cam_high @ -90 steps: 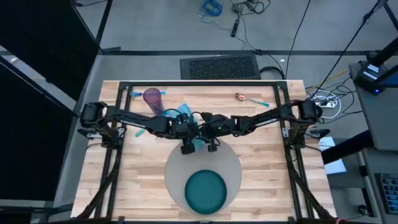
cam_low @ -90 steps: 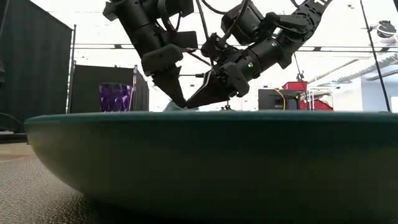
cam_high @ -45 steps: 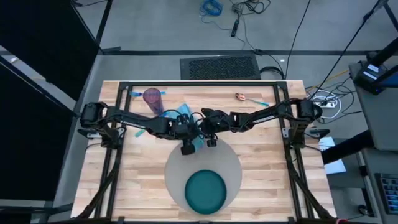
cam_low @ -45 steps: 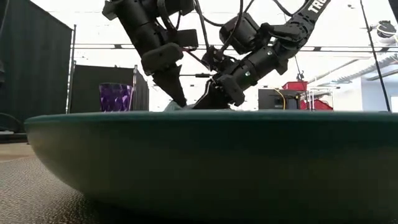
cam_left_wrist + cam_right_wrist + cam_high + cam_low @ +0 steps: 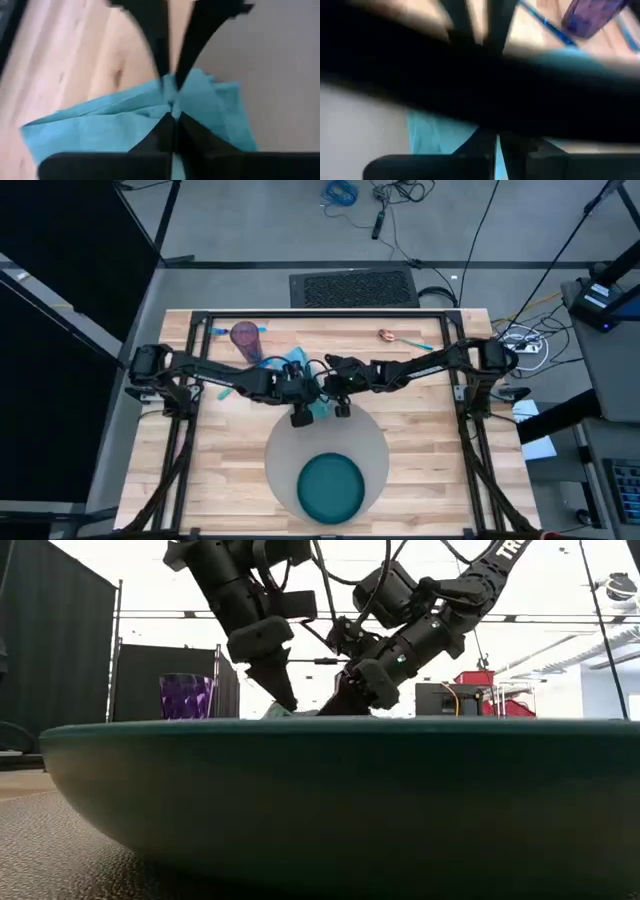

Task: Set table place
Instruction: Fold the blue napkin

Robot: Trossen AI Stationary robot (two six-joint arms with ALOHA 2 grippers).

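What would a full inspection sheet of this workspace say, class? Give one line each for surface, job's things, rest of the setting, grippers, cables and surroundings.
Surface: light-wood table with a black frame.
Job's things: round grey placemat at the near middle, teal plate on it; blue napkin at the mat's far edge.
Rest of the setting: purple cup far left; spoon far right; blue-handled cutlery by the cup.
Grippers: left gripper shut on the napkin; right gripper beside it, over the napkin.
Cables: wires run along both arms; loose cords on the floor beyond the table.
Surroundings: black floor mat, dark curtain on the left.
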